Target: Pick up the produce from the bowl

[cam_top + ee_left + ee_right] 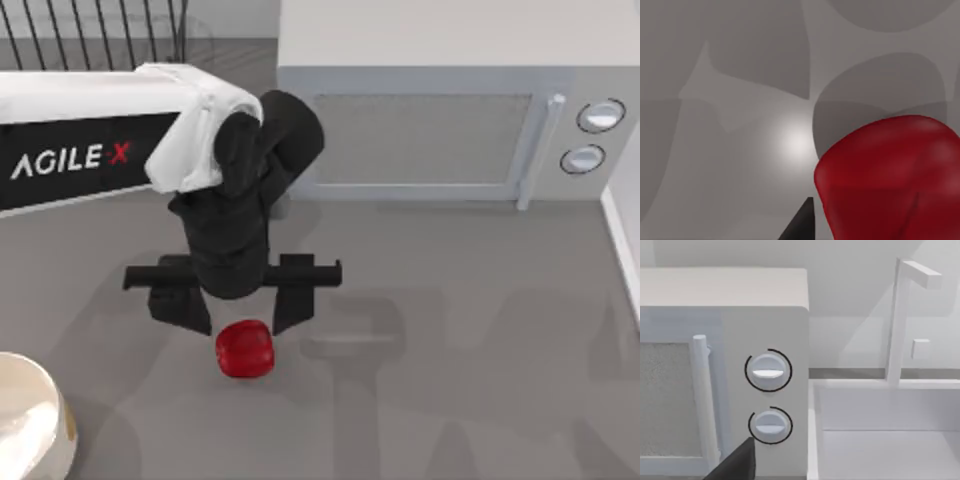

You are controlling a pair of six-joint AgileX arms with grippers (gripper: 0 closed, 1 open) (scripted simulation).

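The left gripper hung over the grey table, fingers closed on the red produce. The red produce was held above the table between the fingertips, well right of the bowl.

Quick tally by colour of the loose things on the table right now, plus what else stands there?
Red: 1, the produce, between the fingers of the left gripper
Cream: 1, the bowl, at the table's left edge
White: 2, the microwave and the sink
Total: 4
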